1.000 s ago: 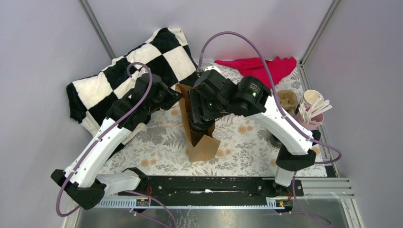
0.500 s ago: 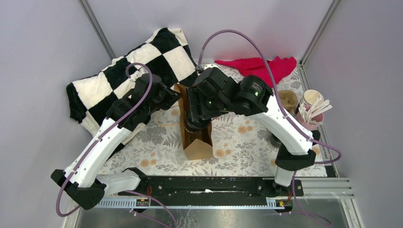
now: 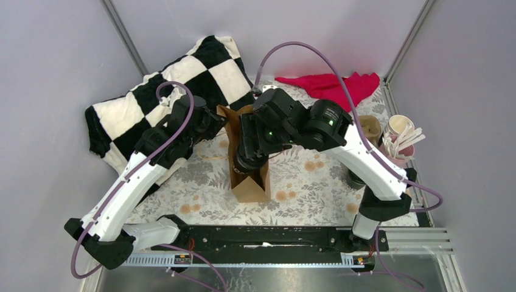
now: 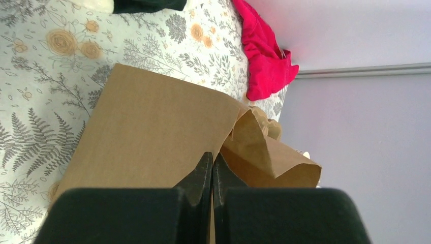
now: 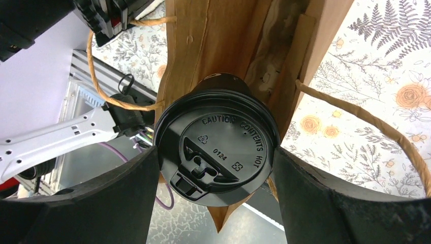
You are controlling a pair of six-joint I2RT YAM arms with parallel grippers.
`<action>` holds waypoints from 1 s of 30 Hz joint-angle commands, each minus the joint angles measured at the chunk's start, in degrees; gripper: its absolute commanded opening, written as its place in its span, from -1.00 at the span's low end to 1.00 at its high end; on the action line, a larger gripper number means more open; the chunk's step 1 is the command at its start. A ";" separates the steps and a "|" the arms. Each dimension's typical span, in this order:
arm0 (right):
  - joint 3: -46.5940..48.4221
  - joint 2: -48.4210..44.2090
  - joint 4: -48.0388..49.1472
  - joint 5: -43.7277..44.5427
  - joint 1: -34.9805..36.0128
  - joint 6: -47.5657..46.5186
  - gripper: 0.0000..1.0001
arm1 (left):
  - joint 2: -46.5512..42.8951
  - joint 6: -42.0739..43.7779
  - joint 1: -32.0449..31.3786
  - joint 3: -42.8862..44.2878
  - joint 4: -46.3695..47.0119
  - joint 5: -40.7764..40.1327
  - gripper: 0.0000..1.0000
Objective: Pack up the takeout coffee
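Observation:
A brown paper bag (image 3: 249, 185) stands mid-table. My left gripper (image 3: 223, 123) is shut on the bag's upper left edge; in the left wrist view the closed fingers (image 4: 205, 170) pinch the brown paper bag (image 4: 152, 132). My right gripper (image 3: 248, 162) is shut on a black takeout coffee cup with a round black lid (image 5: 217, 152), held at the bag's open mouth (image 5: 223, 46). Its two fingers (image 5: 127, 198) press the lid's sides. A dark round object (image 3: 355, 180), perhaps another cup, sits partly hidden under the right arm.
A checkered black-and-white blanket (image 3: 158, 85) lies at the back left and a red cloth (image 3: 331, 85) at the back right. A brown cup (image 3: 368, 128), a white paper cup (image 3: 398, 125) and a pink cup of wooden stirrers (image 3: 398, 152) stand at the right edge.
The bag has swung left and stands more upright. My right gripper has moved a little left and down with the cup. My left gripper keeps its hold on the bag's edge.

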 commanded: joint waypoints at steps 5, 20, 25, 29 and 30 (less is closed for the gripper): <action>-2.97 -4.36 6.93 -2.54 0.50 0.48 0.48 | -3.61 -4.34 -0.26 0.96 2.56 -5.83 -1.00; -2.08 0.69 1.39 8.46 0.53 -2.79 0.50 | -3.27 -0.01 -0.61 4.10 -0.25 -4.86 -1.00; -4.60 -2.28 1.89 12.65 0.44 -7.88 0.51 | -1.76 7.96 -0.62 8.58 -5.74 -3.13 -1.00; -3.92 -2.83 3.40 14.06 0.44 -15.16 0.52 | -6.73 3.00 -0.57 2.24 -3.83 -0.92 -1.00; -3.29 -2.64 3.56 14.26 0.44 -16.95 0.52 | -7.74 1.25 -0.61 0.81 -2.84 0.11 -1.00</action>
